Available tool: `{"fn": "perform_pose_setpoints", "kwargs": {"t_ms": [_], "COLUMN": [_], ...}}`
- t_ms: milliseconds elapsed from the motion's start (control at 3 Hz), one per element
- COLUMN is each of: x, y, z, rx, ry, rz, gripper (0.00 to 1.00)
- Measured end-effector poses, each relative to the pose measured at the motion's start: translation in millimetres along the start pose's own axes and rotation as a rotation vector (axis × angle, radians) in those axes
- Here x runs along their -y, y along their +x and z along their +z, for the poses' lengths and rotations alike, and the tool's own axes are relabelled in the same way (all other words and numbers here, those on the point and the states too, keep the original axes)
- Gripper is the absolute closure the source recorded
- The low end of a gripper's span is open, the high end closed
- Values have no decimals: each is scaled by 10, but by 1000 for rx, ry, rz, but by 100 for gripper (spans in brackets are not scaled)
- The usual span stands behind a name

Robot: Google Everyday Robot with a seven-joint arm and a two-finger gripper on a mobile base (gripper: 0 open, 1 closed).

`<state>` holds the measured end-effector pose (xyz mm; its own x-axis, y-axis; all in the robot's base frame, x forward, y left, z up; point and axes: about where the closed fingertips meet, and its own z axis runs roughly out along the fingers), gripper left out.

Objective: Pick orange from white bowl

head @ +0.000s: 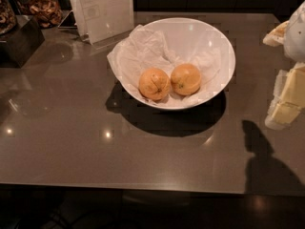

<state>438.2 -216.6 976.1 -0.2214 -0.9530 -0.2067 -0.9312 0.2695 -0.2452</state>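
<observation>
The white bowl [224, 46] stands on the grey table, right of centre, lined with crumpled white paper. Two oranges lie side by side at its front. The orange [186, 78] with smooth skin and a tiny dark stem dot is the right one. The similar orange [154, 84] to its left has dark creased lines. My gripper [287, 101], pale yellow and white, hangs at the right edge of the view. It is well to the right of the bowl, apart from it, above the table. It holds nothing that I can see.
A clear upright sign holder [102, 11] stands behind the bowl to the left. A dark box [21, 42] and jars of snacks [40, 6] are at the far left. The table's front edge [143, 187] runs across the bottom. The gripper's shadow [259, 144] falls at the front right.
</observation>
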Motion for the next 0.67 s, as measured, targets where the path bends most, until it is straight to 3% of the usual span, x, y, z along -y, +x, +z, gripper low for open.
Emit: {"fn": "perform_pose_setpoints", "kwargs": {"t_ms": [333, 667], "x": [77, 259], "y": [-56, -208], "z": [31, 202], "rx": [14, 44], "ry": [1, -41], "rz": [-10, -48], "gripper": [0, 0]}}
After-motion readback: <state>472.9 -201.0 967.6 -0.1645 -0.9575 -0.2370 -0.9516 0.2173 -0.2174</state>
